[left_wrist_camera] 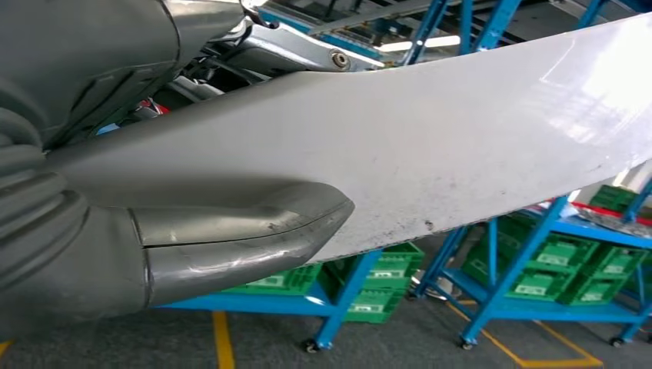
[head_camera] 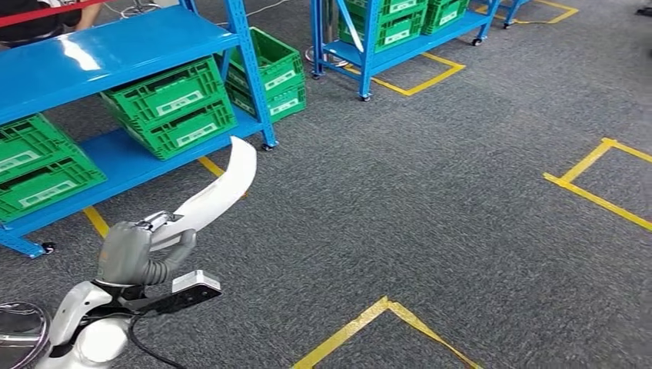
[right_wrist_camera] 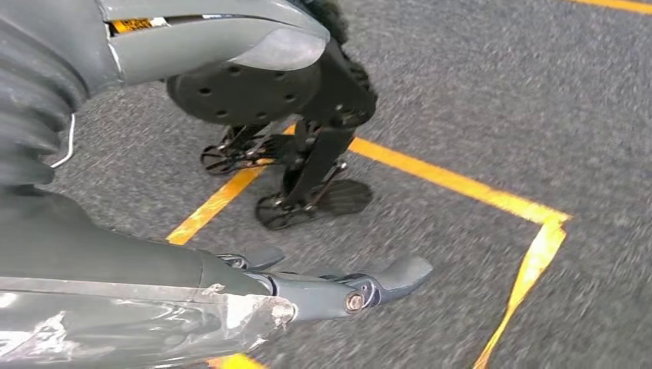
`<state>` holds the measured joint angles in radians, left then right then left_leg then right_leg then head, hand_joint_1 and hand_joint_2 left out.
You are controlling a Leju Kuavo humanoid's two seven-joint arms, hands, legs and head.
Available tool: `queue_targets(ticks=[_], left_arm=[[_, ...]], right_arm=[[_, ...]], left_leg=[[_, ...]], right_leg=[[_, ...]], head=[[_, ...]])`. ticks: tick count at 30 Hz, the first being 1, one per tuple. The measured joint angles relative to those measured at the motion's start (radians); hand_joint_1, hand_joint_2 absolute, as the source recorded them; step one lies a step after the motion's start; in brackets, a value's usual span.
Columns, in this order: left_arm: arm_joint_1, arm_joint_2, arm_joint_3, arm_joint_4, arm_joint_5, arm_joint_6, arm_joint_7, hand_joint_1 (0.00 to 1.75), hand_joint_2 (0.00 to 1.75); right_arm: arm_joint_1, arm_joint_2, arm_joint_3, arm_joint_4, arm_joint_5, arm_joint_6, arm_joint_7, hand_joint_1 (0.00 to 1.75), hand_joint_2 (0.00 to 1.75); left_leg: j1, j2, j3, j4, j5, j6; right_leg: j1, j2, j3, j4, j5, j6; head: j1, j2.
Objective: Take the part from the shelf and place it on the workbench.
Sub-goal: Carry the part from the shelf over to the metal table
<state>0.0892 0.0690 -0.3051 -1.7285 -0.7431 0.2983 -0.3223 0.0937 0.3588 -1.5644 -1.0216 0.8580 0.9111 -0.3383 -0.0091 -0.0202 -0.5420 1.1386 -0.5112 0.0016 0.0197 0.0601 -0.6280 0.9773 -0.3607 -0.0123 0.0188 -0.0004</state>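
Part off the shelf, table not yet reached.
My left hand [head_camera: 142, 252] grips the white part [head_camera: 219, 192]; right hand [right_wrist_camera: 307, 288] fingers [right_wrist_camera: 400, 273] hang loosely apart, holding nothing.

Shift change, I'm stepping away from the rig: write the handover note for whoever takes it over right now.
Left hand: grips the white curved part at one end; the rest sticks out forward and up over the carpet. In the left wrist view the thumb lies across the part.
Right hand: holds nothing, hangs over the grey carpet and yellow floor tape, fingers apart.
Blue shelf with green crates stands ahead on the left.
Done: part is off the shelf and in hand.
Left: carry it to the workbench and set it down.
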Motion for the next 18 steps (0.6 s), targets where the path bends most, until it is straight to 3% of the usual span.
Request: queue_targets(ticks=[2, 3, 5, 6, 7, 8, 10, 11, 12, 13, 14, 15, 16, 17, 18], left_arm=[[-0.002, 0.000, 0.000, 0.000, 0.000, -0.002, -0.001, 1.75, 1.75], [-0.004, 0.000, 0.000, 0.001, 0.001, -0.003, -0.001, 1.75, 1.75], [-0.007, -0.003, -0.001, 0.001, 0.005, -0.008, -0.002, 1.75, 1.75], [-0.010, -0.004, -0.001, 0.002, 0.008, -0.012, -0.003, 1.75, 1.75], [-0.012, -0.006, -0.001, 0.002, 0.014, -0.017, -0.004, 1.75, 1.75], [-0.014, -0.007, -0.001, 0.003, 0.019, -0.022, -0.006, 1.75, 1.75], [-0.016, -0.009, -0.003, 0.006, 0.031, -0.032, -0.012, 1.75, 1.75], [-0.016, -0.010, -0.004, 0.008, 0.036, -0.036, -0.016, 1.75, 1.75], [-0.017, -0.011, -0.006, 0.009, 0.044, -0.041, -0.019, 1.75, 1.75], [-0.018, -0.012, -0.008, 0.011, 0.058, -0.049, -0.023, 1.75, 1.75], [-0.021, -0.013, -0.009, 0.012, 0.080, -0.060, -0.028, 1.75, 1.75], [-0.024, -0.016, -0.010, 0.013, 0.109, -0.072, -0.034, 1.75, 1.75], [-0.028, -0.020, -0.011, 0.014, 0.144, -0.084, -0.040, 1.75, 1.75], [-0.033, -0.024, -0.011, 0.015, 0.178, -0.090, -0.045, 1.75, 1.75], [-0.037, -0.030, -0.010, 0.017, 0.208, -0.093, -0.049, 1.75, 1.75]], right_arm=[[-0.001, 0.000, 0.000, 0.000, -0.006, 0.000, 0.004, 0.00, 1.75], [0.000, 0.000, 0.000, 0.000, -0.010, 0.000, 0.009, 0.00, 1.75], [0.005, 0.000, -0.001, 0.000, -0.018, -0.004, 0.018, 0.00, 1.75], [0.009, 0.001, -0.001, 0.000, -0.021, -0.009, 0.021, 0.00, 1.75], [0.011, 0.001, -0.002, 0.000, -0.023, -0.014, 0.023, 0.00, 1.75], [0.012, 0.002, -0.002, 0.000, -0.024, -0.018, 0.024, 0.00, 1.75], [0.008, 0.002, -0.001, 0.000, -0.027, -0.025, 0.024, 0.00, 1.75], [0.006, 0.002, 0.000, 0.001, -0.028, -0.028, 0.024, 0.00, 1.75], [0.005, 0.002, 0.000, 0.001, -0.029, -0.031, 0.024, 0.00, 1.75], [0.006, 0.002, 0.000, 0.001, -0.031, -0.035, 0.024, 0.00, 1.75], [0.006, 0.002, 0.000, 0.002, -0.033, -0.040, 0.024, 0.00, 1.75], [0.006, 0.002, 0.000, 0.004, -0.035, -0.047, 0.024, 0.00, 1.75], [0.004, 0.002, 0.001, 0.006, -0.038, -0.055, 0.024, 0.00, 1.75], [0.001, 0.003, 0.002, 0.008, -0.040, -0.063, 0.025, 0.00, 1.75], [-0.001, 0.004, 0.003, 0.010, -0.041, -0.072, 0.024, 0.00, 1.75]], left_leg=[[-0.002, -0.033, 0.090, -0.138, -0.001, 0.009], [-0.003, -0.042, 0.112, -0.176, -0.010, 0.011], [-0.004, -0.028, 0.107, -0.190, -0.004, 0.016], [-0.003, -0.017, 0.100, -0.191, 0.006, 0.021], [-0.002, -0.006, 0.091, -0.192, 0.016, 0.026], [0.001, 0.006, 0.080, -0.193, 0.026, 0.030], [0.001, 0.029, 0.057, -0.193, 0.045, 0.032], [0.002, 0.042, 0.045, -0.193, 0.054, 0.029], [0.003, 0.055, 0.032, -0.192, 0.064, 0.025], [0.005, 0.068, 0.020, -0.191, 0.073, 0.021], [0.008, 0.080, 0.009, -0.190, 0.081, 0.015], [0.009, 0.091, 0.000, -0.187, 0.087, 0.008], [0.010, 0.100, -0.007, -0.183, 0.092, 0.001], [0.010, 0.108, -0.012, -0.179, 0.095, -0.006], [0.010, 0.116, -0.014, -0.175, 0.098, -0.012]], right_leg=[[0.003, 0.020, -0.025, 0.008, 0.024, 0.006], [0.003, 0.029, -0.032, 0.008, 0.036, 0.010], [0.001, 0.043, -0.042, 0.003, 0.057, 0.021], [-0.001, 0.036, -0.050, 0.008, 0.050, 0.027], [-0.002, 0.019, -0.063, 0.028, 0.023, 0.034], [-0.006, -0.004, -0.078, 0.069, -0.022, 0.041], [-0.016, -0.042, -0.113, 0.200, -0.122, 0.060], [-0.023, -0.050, -0.124, 0.267, -0.143, 0.068], [-0.030, -0.053, -0.126, 0.313, -0.136, 0.076], [-0.037, -0.056, -0.112, 0.327, -0.111, 0.084], [-0.044, -0.062, -0.078, 0.303, -0.080, 0.092], [-0.050, -0.076, -0.026, 0.244, -0.064, 0.100], [-0.051, -0.093, 0.038, 0.166, -0.072, 0.107], [-0.050, -0.108, 0.088, 0.096, -0.091, 0.105], [-0.046, -0.118, 0.118, 0.047, -0.113, 0.098]], head=[[0.001, 0.000], [0.001, 0.000], [-0.002, 0.000], [-0.002, 0.000], [0.000, 0.000], [0.002, 0.000], [0.005, 0.000], [0.005, 0.000], [0.005, 0.000], [0.005, 0.000], [0.005, 0.000], [0.005, 0.000], [0.006, 0.000], [0.006, 0.000], [0.005, 0.000]])
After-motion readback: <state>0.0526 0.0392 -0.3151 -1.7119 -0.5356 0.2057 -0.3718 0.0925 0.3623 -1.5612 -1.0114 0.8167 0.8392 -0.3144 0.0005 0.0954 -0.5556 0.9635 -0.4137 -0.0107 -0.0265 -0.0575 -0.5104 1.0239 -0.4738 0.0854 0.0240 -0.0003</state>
